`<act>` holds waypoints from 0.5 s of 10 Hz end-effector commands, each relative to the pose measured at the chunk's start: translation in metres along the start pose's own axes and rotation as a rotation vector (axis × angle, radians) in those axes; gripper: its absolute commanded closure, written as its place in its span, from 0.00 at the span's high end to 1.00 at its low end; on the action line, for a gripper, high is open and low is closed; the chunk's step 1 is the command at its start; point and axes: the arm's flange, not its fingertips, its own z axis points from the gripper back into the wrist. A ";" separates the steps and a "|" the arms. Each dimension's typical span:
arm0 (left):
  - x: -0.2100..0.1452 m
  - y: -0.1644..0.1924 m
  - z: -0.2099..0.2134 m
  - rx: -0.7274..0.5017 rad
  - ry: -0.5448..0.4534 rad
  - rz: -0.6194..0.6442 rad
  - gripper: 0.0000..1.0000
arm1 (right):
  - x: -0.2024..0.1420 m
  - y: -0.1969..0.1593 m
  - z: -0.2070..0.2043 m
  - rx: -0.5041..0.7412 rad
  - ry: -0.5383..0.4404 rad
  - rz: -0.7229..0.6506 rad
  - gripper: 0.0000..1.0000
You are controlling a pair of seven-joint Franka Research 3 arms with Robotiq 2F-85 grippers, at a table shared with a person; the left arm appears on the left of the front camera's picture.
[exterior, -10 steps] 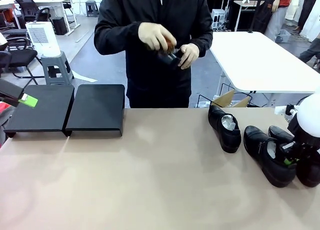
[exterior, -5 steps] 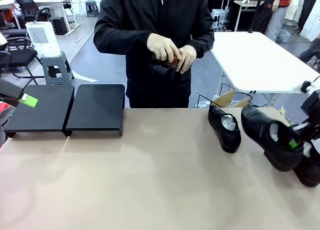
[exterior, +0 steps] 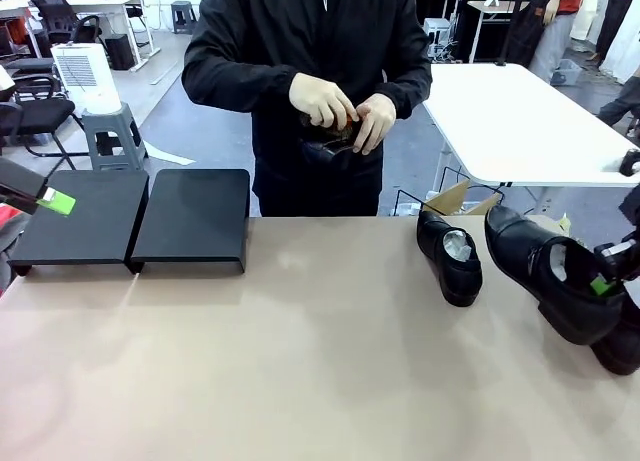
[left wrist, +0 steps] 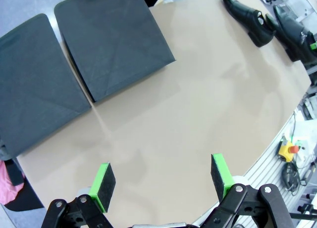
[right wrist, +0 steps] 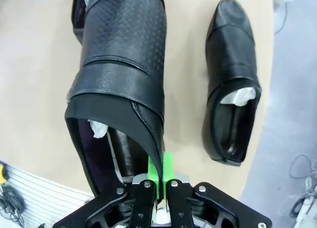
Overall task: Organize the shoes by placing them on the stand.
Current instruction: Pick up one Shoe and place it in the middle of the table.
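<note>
Black glossy leather sits clamped in the right gripper [right wrist: 159, 174]: its two green pads pinch the side wall of one shoe [exterior: 548, 277] at the opening, near the heel; the shoe hangs tilted above the table [exterior: 300, 361], toe toward the far side; a second shoe [exterior: 450, 253] lies flat on the table just beside it toward the middle; a third shoe [exterior: 622, 349] sits partly hidden under the raised one at the right edge; the stand [exterior: 192, 217], two low black platforms side by side, waits bare at the far left, well apart from all three; the left gripper [left wrist: 161, 181] hangs near the stand with its jaws wide apart, holding nothing; across the table a person holds a fourth shoe [exterior: 328, 149] in both hands. The raised shoe looks fairly light, stiff in the sole and soft in the upper, so I judge that a pinch on the thin wall lets it swing and droop, and polished leather may slip between the pads; a hold deeper at the heel, where the leather is firmest, would likely be steadier; the white paper [right wrist: 97, 129] inside should keep the toe from collapsing.
</note>
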 end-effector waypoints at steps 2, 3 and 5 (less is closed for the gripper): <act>-0.001 0.001 0.002 -0.013 -0.002 -0.013 1.00 | -0.011 0.020 0.029 0.013 -0.024 -0.236 0.00; -0.001 0.001 0.002 -0.013 -0.002 -0.013 1.00 | -0.025 0.049 0.062 0.019 -0.107 -0.237 0.00; -0.001 0.001 0.002 -0.013 -0.002 -0.013 1.00 | -0.042 0.112 0.081 -0.004 -0.106 -0.246 0.00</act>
